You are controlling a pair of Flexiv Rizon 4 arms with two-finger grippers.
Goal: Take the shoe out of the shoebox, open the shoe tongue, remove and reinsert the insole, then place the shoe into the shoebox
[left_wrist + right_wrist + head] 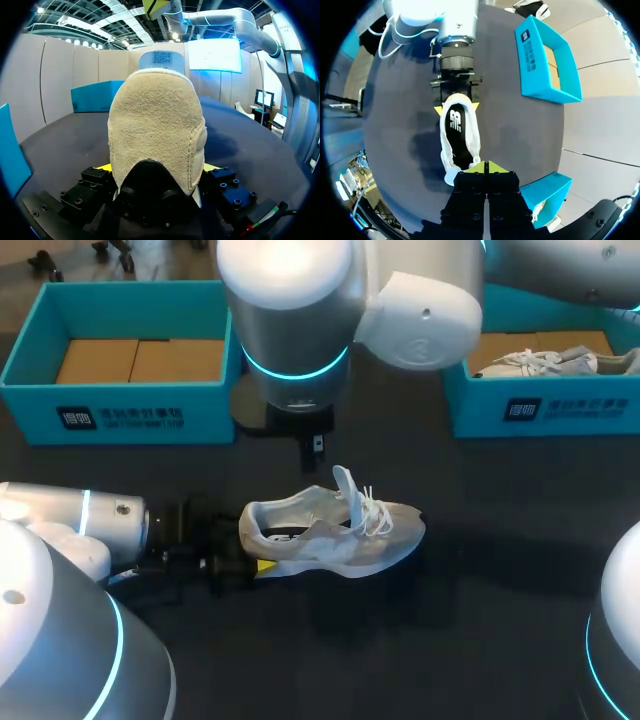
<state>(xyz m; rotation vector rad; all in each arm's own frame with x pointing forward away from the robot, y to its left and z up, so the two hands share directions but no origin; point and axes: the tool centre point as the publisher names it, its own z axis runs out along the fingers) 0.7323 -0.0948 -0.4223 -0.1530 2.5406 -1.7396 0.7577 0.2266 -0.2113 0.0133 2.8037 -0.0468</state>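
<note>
A light grey sneaker (335, 532) with white laces lies on the dark table, toe to the right, its tongue (346, 488) standing upright. Seen from the right wrist, a black insole (456, 122) lies inside the shoe. My left gripper (252, 548) comes in from the left; its yellow-tipped fingers (438, 109) press the heel (157, 130) from both sides. My right gripper (317, 450) hangs over the shoe just behind the tongue. Its tips (485, 166) are together, and I see nothing between them.
A blue shoebox (120, 405) with cardboard inside stands at the back left. A second blue box (545, 412) at the back right holds another pale shoe (540, 362). My right arm's large body crosses above the middle of the table.
</note>
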